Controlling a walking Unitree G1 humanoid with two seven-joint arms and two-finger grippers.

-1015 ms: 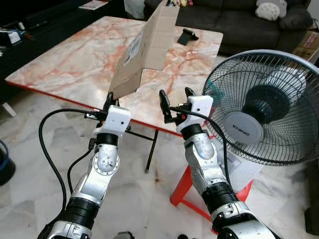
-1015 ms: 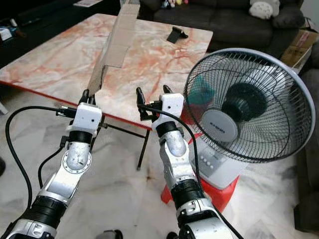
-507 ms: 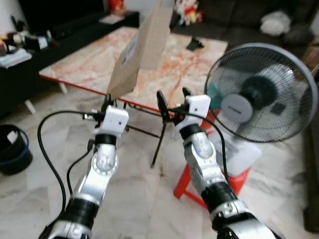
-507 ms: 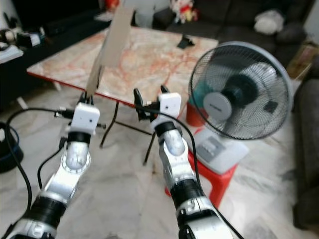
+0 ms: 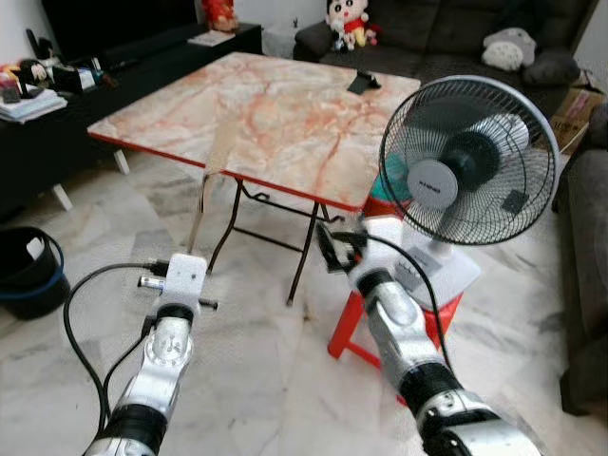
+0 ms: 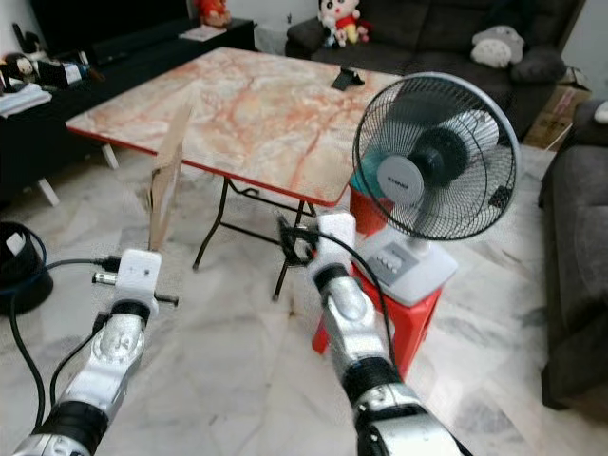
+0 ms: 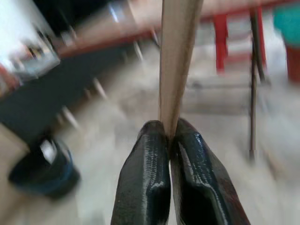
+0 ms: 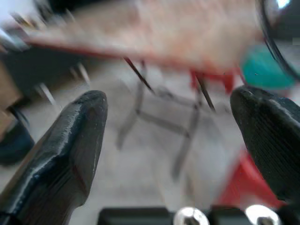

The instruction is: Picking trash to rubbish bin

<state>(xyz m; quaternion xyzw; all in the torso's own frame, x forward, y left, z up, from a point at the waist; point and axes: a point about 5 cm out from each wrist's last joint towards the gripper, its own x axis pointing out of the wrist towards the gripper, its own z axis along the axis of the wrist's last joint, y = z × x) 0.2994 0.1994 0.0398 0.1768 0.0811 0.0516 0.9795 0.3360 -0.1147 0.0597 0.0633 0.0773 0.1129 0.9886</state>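
Left gripper (image 7: 169, 140) still pinching cardboard (image 6: 166, 178); table (image 5: 190, 104) farther.

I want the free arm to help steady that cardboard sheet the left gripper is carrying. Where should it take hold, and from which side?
Judging by its pose, grip the cardboard sheet by a long thin edge, above the left gripper, coming from the robot's right. The sheet stands upright and edge-on, so the right gripper, whose fingers are open, could probably close across its flat faces.
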